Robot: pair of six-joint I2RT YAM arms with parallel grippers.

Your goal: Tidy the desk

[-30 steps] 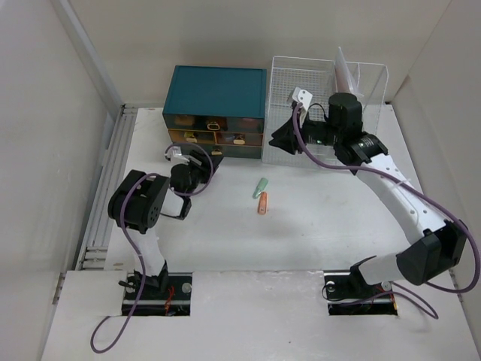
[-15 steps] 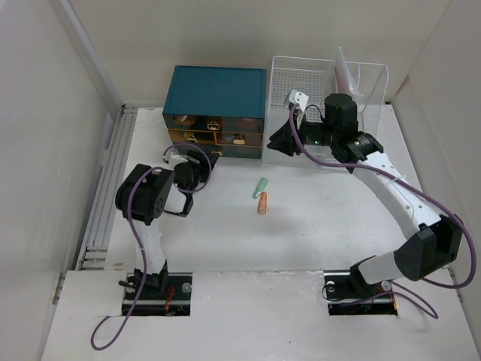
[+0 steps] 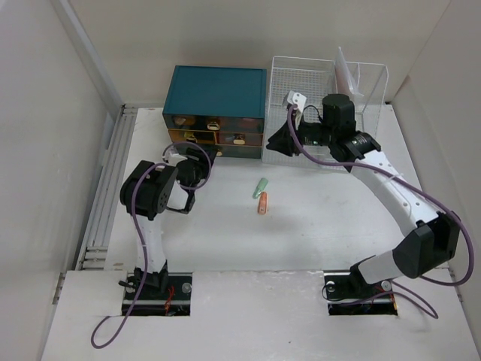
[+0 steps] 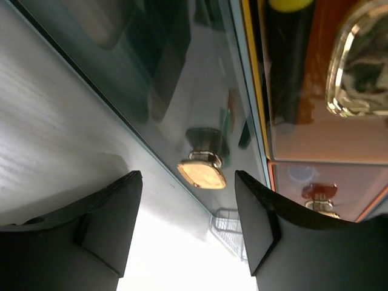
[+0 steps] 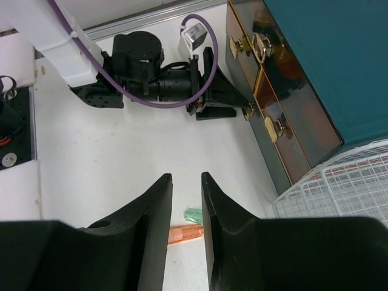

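White rectangular worktop (image 3: 323, 233), with a grey rail along its left edge, lay beneath both arms. At its far side stood a teal metal drawer cabinet (image 3: 218, 92), with a white wire basket (image 3: 301, 75) beside it. The left pincer (image 4: 188, 177) was spread wide and empty, pointing at the cabinet's lowest drawer. A small brass knob (image 4: 202, 173) sat straight ahead between its fingertips, not yet gripped. The left arm was much the nearer. The right pincer (image 5: 186, 177) hung high near the basket, nearly together and holding nothing. A short orange cylinder (image 3: 261, 204) and a pale green piece (image 3: 261, 186) lay mid-worktop.
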